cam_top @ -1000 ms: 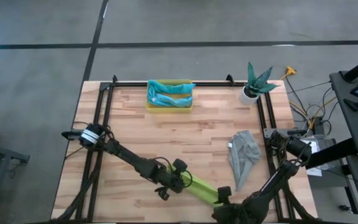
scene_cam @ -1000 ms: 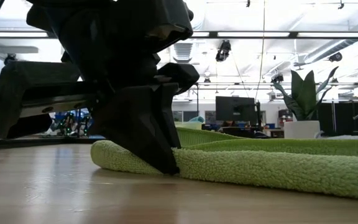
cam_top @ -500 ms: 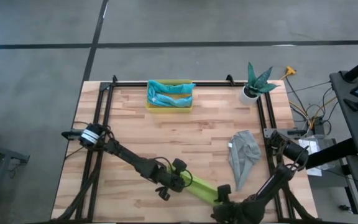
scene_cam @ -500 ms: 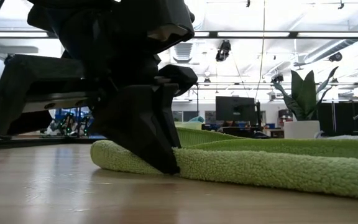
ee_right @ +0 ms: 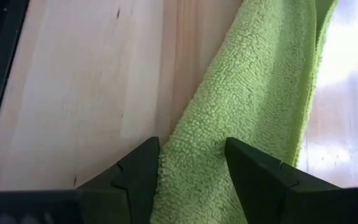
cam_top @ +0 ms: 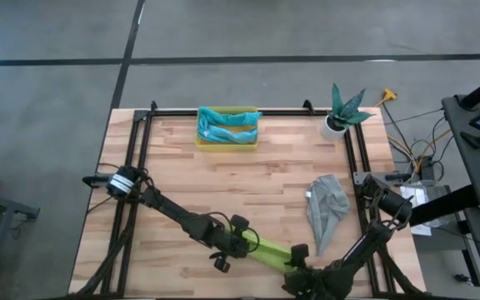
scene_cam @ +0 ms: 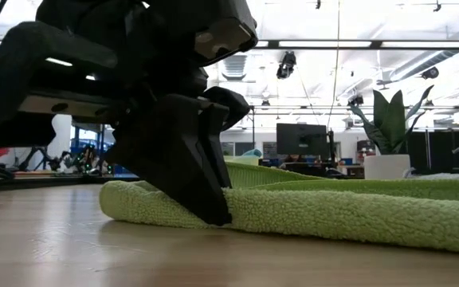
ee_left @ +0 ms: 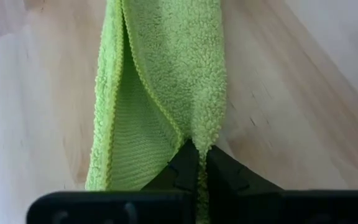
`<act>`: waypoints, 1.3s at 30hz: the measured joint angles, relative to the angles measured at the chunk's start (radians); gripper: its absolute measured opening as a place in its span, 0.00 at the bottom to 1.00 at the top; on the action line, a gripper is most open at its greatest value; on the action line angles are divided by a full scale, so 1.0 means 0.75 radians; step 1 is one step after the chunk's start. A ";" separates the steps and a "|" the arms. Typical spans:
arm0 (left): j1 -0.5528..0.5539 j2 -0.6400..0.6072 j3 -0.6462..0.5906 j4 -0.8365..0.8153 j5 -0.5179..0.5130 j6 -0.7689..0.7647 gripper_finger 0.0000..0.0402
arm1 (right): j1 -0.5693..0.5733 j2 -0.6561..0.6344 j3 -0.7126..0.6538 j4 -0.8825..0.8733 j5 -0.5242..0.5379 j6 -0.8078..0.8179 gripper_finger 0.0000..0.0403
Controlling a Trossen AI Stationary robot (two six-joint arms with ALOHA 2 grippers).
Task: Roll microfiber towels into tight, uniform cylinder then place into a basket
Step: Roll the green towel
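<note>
Pinching one end of the lime green towel (cam_top: 267, 247), the left gripper (ee_left: 199, 167) jaws are clamped; the right gripper (ee_right: 191, 163) jaws straddle its other end, parted.

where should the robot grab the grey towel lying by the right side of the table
Best at the narrow tail end nearest the front edge of the grey towel, coming straight down from above. It lies crumpled flat on the table, wide at the top, tapering to one bunched point a gripper could pinch.
</note>
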 joint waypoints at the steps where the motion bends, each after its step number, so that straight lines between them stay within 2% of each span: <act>1: 0.000 0.000 0.000 -0.003 0.001 -0.003 0.00 | 0.000 -0.001 -0.001 0.002 -0.001 0.000 0.44; 4: 0.001 -0.001 0.000 -0.006 0.013 -0.005 0.00 | -0.001 -0.004 0.000 0.008 -0.013 0.008 0.36; 11: 0.002 -0.011 0.010 -0.022 0.132 -0.049 0.00 | -0.019 -0.017 -0.001 0.012 -0.088 0.133 0.05; 15: 0.000 -0.035 0.000 -0.029 0.227 -0.077 0.00 | -0.024 -0.055 -0.007 0.002 -0.100 0.171 0.04; 18: -0.001 -0.055 -0.005 -0.033 0.268 -0.076 0.00 | -0.020 -0.112 -0.007 0.007 -0.051 0.167 0.03; 28: 0.000 -0.095 -0.009 -0.085 0.263 -0.072 0.00 | -0.009 -0.182 -0.029 0.009 -0.007 0.149 0.03; 39: 0.037 -0.087 -0.023 -0.064 0.318 -0.102 0.00 | -0.022 -0.144 -0.179 0.043 -0.067 0.276 0.03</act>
